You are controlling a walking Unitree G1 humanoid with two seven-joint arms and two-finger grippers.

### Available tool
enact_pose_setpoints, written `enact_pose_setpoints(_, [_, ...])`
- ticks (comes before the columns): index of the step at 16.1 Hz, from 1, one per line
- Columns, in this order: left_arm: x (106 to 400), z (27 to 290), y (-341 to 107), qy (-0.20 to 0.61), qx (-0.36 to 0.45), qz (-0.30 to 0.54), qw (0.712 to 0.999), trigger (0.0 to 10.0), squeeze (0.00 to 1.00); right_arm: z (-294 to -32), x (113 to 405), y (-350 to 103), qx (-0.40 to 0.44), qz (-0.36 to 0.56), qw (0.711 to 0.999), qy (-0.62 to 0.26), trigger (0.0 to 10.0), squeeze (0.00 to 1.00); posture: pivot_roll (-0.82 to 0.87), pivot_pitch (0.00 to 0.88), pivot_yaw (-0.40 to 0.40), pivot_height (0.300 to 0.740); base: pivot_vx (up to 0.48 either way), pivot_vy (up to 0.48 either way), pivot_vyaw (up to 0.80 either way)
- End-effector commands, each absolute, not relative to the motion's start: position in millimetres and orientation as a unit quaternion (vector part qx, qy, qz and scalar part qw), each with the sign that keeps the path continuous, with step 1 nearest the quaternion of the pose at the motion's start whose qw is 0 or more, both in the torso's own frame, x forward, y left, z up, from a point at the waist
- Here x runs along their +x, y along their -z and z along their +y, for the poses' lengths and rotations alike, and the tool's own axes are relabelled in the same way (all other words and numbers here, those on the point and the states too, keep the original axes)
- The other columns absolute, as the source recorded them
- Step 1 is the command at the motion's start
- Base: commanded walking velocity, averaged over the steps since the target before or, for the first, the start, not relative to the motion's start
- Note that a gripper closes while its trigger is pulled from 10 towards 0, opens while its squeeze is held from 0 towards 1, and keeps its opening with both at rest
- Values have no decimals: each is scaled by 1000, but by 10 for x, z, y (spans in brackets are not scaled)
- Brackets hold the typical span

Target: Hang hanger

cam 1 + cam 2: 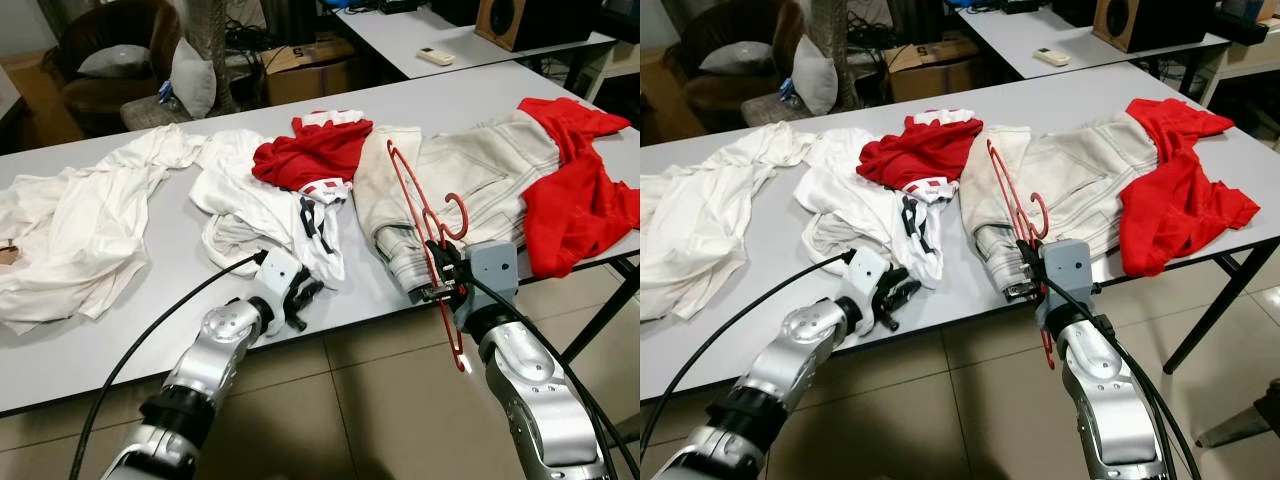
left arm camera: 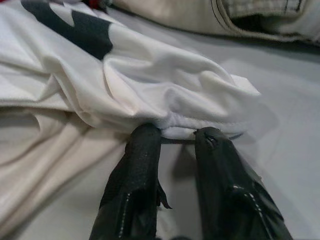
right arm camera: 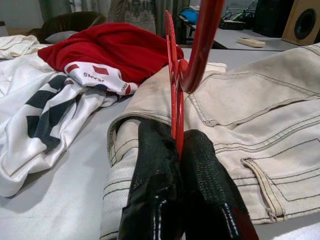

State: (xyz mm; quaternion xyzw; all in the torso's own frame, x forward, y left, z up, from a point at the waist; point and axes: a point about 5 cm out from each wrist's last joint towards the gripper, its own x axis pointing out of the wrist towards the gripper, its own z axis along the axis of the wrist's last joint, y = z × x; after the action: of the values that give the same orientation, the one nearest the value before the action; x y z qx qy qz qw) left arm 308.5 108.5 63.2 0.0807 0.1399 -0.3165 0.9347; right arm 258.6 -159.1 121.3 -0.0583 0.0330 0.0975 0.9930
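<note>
My right gripper (image 1: pixel 440 282) is shut on a thin red plastic hanger (image 1: pixel 405 190) at the table's front edge. The hanger stands tilted over beige jeans (image 1: pixel 490 165), its hook (image 1: pixel 457 215) curling just above my fingers and its lower end hanging below the table edge. In the right wrist view both fingers (image 3: pixel 155 165) pinch the hanger's red bar (image 3: pixel 172 75). My left gripper (image 2: pixel 177 132) is low on the table, fingers slightly apart, tips touching the hem of a white shirt with black marks (image 2: pixel 150 75). Nothing sits between them.
The grey table (image 1: pixel 130 340) carries a pile of clothes: white shirts (image 1: pixel 80 220) at left, a red top (image 1: pixel 315 150) in the middle, a red garment (image 1: pixel 575 190) at right. Behind stand a second table (image 1: pixel 430 30), a cardboard box (image 1: pixel 310 65) and a chair (image 1: pixel 110 60).
</note>
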Motion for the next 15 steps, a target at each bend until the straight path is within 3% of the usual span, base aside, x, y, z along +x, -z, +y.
enact_pose_setpoints(1, [3130,1132,-669,304,86,133,939,0,0,-1575,2593,-1229,-62,27,992,-103,10000,0,-122,0,120,740,0,0,0])
enact_pose_setpoints(9, [3212,1092,-1113,318,50,-36,946,0,0,-1588,2600,-1239,-71,25,992,-101,10000,0,-134,0,122,740,0,0,0])
enact_pose_setpoints(11, [3195,1066,-1148,340,84,-60,935,0,0,-1591,2598,-1242,-72,24,992,-100,10000,0,-139,0,126,740,0,0,0])
enact_pose_setpoints(14, [3179,1065,-1095,370,200,-58,905,0,0,-1608,2590,-1233,-69,27,993,-96,10000,0,-146,0,130,740,0,0,0])
enact_pose_setpoints(15, [3184,1101,-1073,380,251,-55,888,10000,0,-1616,2583,-1224,-61,32,993,-94,10000,0,-151,0,134,740,0,0,0])
